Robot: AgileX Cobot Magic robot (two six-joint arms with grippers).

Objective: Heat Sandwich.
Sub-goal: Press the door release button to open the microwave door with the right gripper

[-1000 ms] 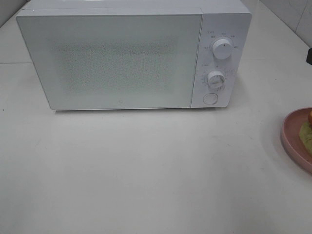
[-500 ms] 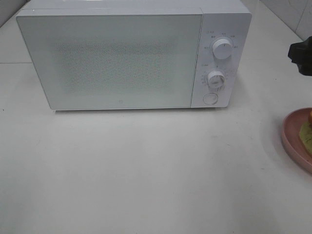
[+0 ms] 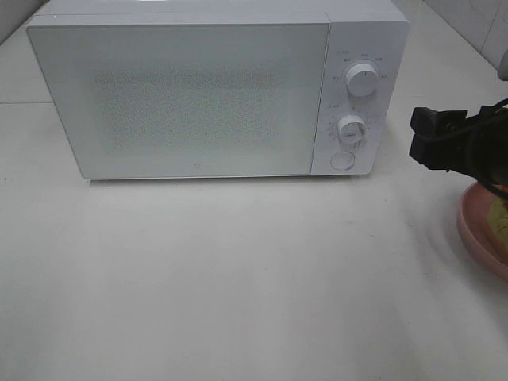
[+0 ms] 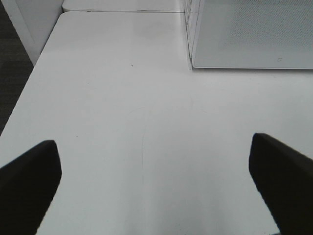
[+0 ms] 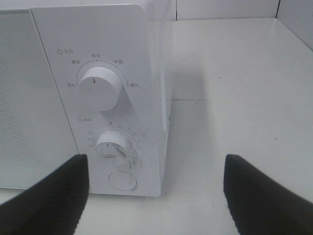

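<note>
White microwave (image 3: 182, 95) is sitting shut, nothing heated yet; the sandwich (image 3: 500, 218) is lying on the plate (image 3: 475, 230) nearby. Right gripper (image 3: 421, 136) and left gripper (image 4: 155, 186) are hanging wide apart, holding nothing.

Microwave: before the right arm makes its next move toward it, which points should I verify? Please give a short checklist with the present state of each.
1. Microwave door shut, so it needs opening first: ok.
2. Right gripper open, nothing between its fingers: ok.
3. Right gripper at the round button, probably the door release: not ok; it hangs to the right of the microwave, apart from the panel.
4. Left gripper open, empty, away from the door: ok.
5. Sandwich sitting well on the pink plate: cannot tell; only a sliver shows at the edge of the high view.
</note>
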